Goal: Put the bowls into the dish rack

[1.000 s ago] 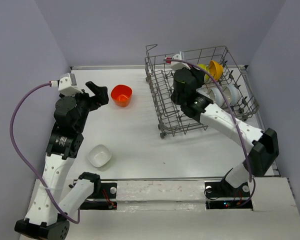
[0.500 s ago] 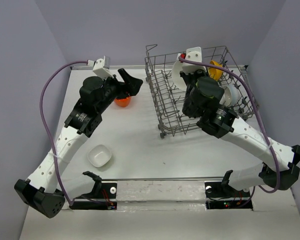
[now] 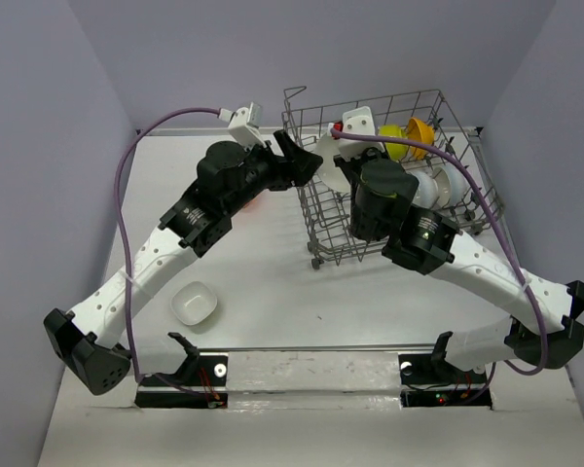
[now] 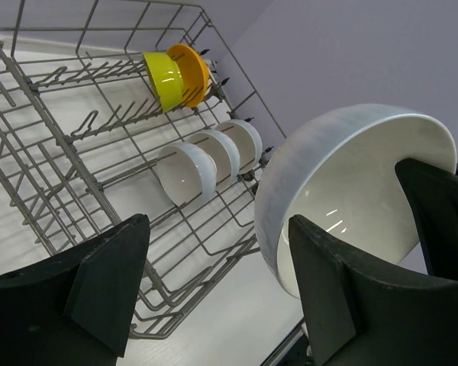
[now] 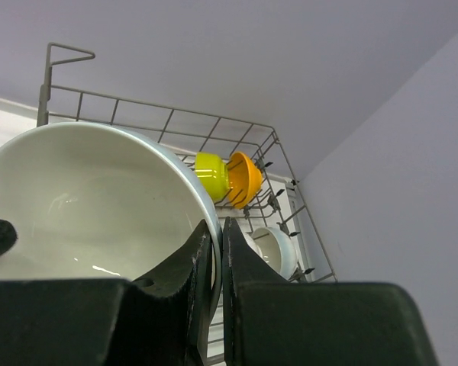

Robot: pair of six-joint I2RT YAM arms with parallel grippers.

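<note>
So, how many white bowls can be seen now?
5 white bowls: three in a row in the rack, one in the right gripper, one on the table. More may hide under the arms.

Robotics laboratory test cell: bare lavender walls [image 3: 39,88] enclose a white table [image 3: 263,282]; left arm [image 3: 165,258] and right arm [image 3: 467,263] are bolted at its near edge.

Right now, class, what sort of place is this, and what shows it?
Likely a robotics test cell, not a kitchen: plain lilac walls boxing in a white table, two robot arms bolted at its edge, a dish rack holding bowls.
</note>
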